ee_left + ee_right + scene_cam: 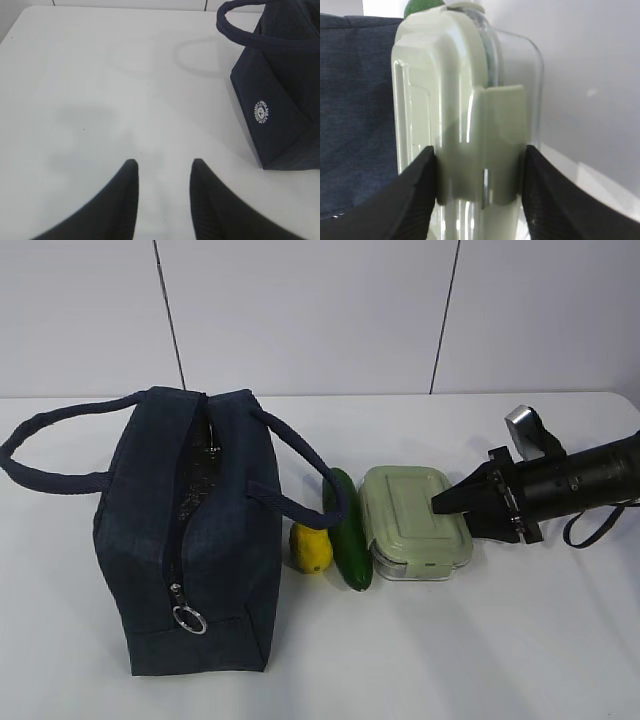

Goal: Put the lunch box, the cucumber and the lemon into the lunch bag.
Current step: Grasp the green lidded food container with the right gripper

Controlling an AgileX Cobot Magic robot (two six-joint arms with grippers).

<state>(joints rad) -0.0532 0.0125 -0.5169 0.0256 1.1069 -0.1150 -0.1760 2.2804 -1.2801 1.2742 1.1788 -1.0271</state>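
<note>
**Right pincer clamped on lunch box edge; bag open and waiting**

Exterior view: The lunch bag (185, 540) stands on the white tabletop (450, 660), zipper undone along its top, silvery lining visible in the slot. Just right of it lie the lemon (310, 548), then the cucumber (347, 528), then the lunch box (413, 524), packed side by side, the lemon apparently touching the cucumber. The right pincer (447, 502) comes in from the right, low and roughly level, tips over the box's right edge. Likely reason: the box is outermost, so it is the easiest first pick.

Left wrist view: The left pincer (162, 172) hangs partly open above bare tabletop, holding nothing. The bag's end panel with a round white logo (262, 111) sits to its upper right, well apart. Judged to be parked clear of the bag mouth.

Right wrist view: Both fingers (417, 195) press on the lid's snap-on clasp (480, 145) and glass wall, one either side. The grip looks closed on the box. The bag's fabric fills the left background.
</note>
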